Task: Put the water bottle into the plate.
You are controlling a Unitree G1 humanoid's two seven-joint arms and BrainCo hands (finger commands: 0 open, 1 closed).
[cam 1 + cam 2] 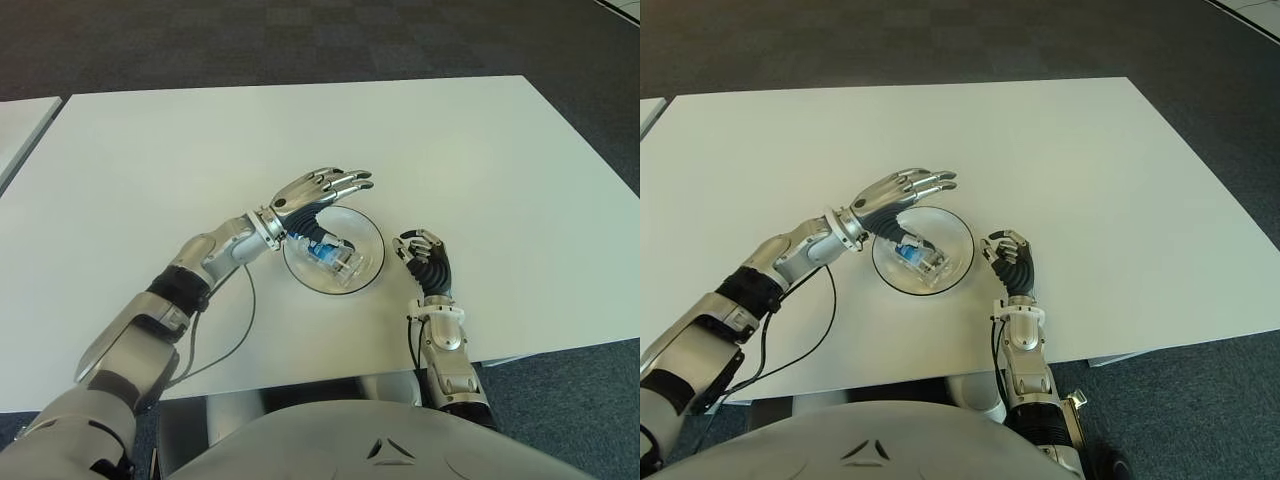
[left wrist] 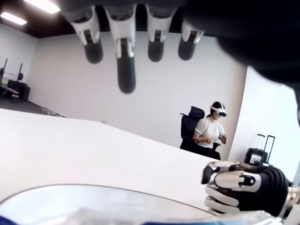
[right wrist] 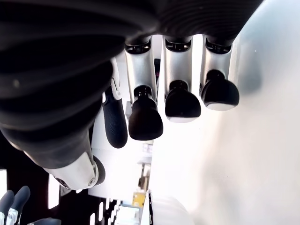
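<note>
The clear water bottle (image 1: pixel 333 257) with a blue label lies on its side inside the clear glass plate (image 1: pixel 376 240) near the table's front middle. My left hand (image 1: pixel 325 187) hovers over the plate's far left side, its fingers (image 2: pixel 125 56) stretched out straight and open. Its dark thumb points down beside the bottle's blue end; whether they touch is unclear. My right hand (image 1: pixel 424 255) shows just right of the plate, its fingers (image 3: pixel 145 117) curled with nothing in them. It also appears in the left wrist view as the right hand (image 2: pixel 243 185) beyond the plate's rim (image 2: pixel 70 192).
The white table (image 1: pixel 480 150) stretches wide behind and to both sides of the plate. A thin cable (image 1: pixel 240 320) loops on the table under my left forearm. A second table (image 1: pixel 20 120) stands at the far left. A person (image 2: pixel 210 131) sits in a chair far across the room.
</note>
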